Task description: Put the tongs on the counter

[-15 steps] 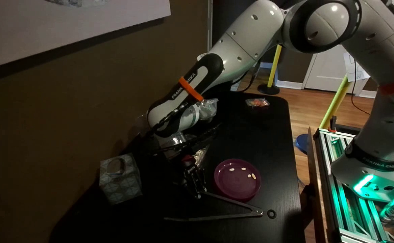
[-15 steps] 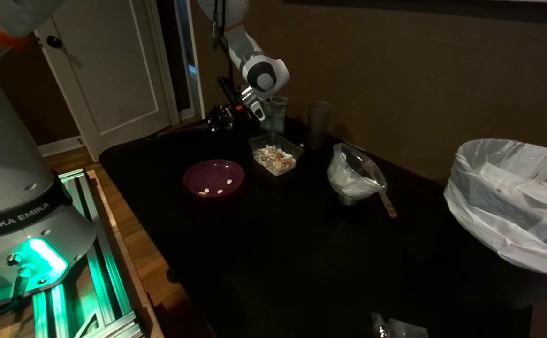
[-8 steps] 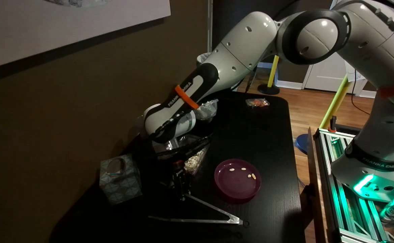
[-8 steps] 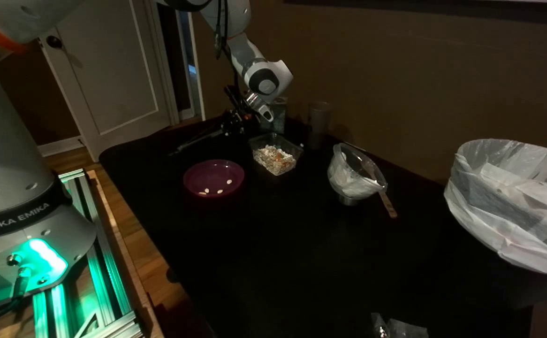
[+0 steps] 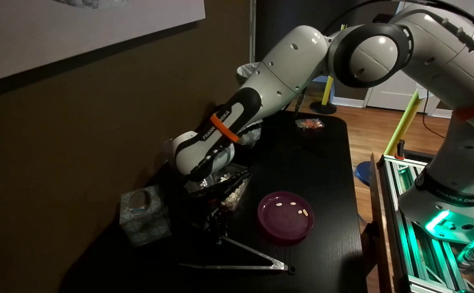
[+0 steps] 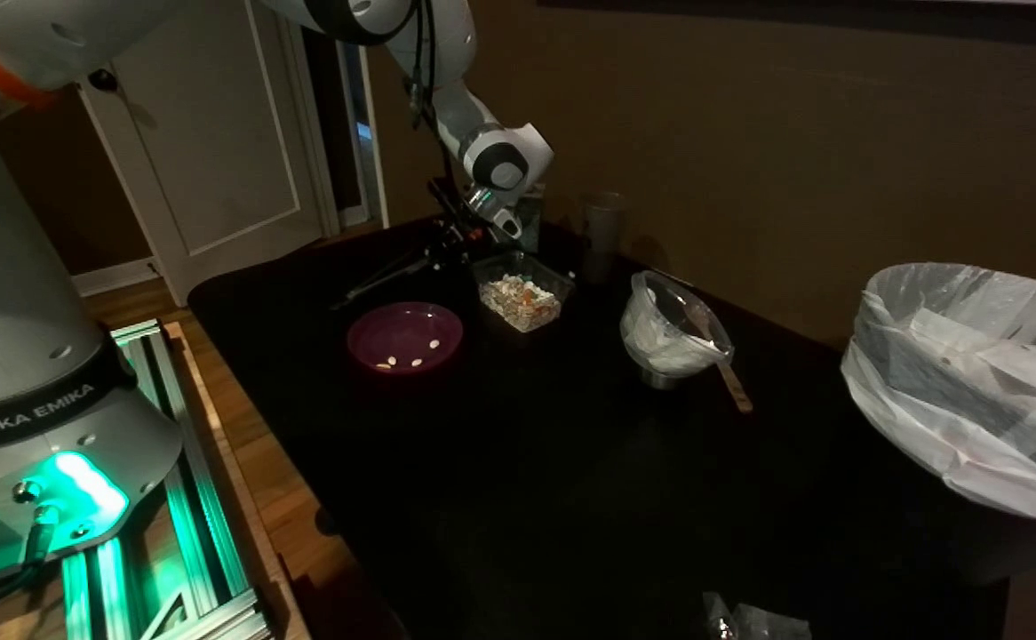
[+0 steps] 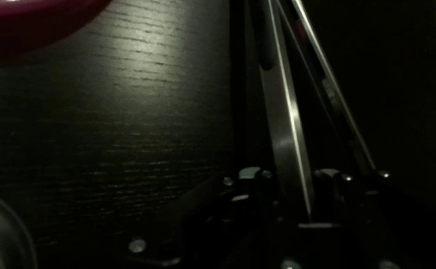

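Note:
The silvery tongs [image 5: 278, 265] lie spread in a narrow V, low over the black counter [image 5: 322, 171] beside the plum plate [image 5: 285, 224]. Whether they touch the counter I cannot tell. They also show in an exterior view [image 6: 385, 278], behind the plate. My gripper [image 5: 219, 236] points down at the far end of one tong arm. In the wrist view, that arm of the tongs [image 7: 283, 112] runs between the two fingertips of my gripper [image 7: 294, 177], which sit close on both sides of it. The second arm passes outside the fingers. The dark picture hides the finger contact.
A nut-filled clear container [image 6: 518, 302] stands beside the gripper. A pale patterned box [image 5: 145, 217] stands by the wall. A clear bowl [image 6: 669, 329] with a spoon, a tall cup [image 6: 604, 231] and a lined bin [image 6: 971, 400] are further along.
The arm has come down with the tongs, which moved lower, away from the robot base and toward the counter. Over the last half second the tongs have hardly moved.

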### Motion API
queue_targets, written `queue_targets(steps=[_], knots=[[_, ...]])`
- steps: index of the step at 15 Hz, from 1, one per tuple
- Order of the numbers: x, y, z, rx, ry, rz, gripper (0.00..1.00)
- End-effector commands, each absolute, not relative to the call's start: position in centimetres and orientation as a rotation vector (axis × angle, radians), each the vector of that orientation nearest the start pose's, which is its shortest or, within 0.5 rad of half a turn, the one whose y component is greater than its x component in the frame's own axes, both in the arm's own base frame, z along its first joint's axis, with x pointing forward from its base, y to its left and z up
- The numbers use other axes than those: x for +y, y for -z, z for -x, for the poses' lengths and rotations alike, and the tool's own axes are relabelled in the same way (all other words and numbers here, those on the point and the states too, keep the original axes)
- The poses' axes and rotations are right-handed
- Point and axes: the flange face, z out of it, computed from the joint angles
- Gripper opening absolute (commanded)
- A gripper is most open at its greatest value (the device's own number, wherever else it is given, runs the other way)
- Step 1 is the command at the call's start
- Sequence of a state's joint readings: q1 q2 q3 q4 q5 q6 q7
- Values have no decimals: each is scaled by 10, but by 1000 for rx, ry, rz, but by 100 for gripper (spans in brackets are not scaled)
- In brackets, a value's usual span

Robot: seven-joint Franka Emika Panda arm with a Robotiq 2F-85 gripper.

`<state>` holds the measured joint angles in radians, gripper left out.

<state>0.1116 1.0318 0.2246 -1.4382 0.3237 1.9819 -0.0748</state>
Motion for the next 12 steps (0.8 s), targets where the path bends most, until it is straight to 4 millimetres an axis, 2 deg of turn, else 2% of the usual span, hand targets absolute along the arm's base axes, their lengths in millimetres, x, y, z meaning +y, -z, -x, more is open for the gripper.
queue_targets(steps=[1,5,9,10,12], knots=[[220,-43,-621,-228,-715,2651,38],[226,-54,-625,-239,-697,2663,65],[228,-79,-626,-281,-678,2718,96],[228,-84,-627,-298,-675,2739,100],[229,-98,-629,-342,-628,2781,100]])
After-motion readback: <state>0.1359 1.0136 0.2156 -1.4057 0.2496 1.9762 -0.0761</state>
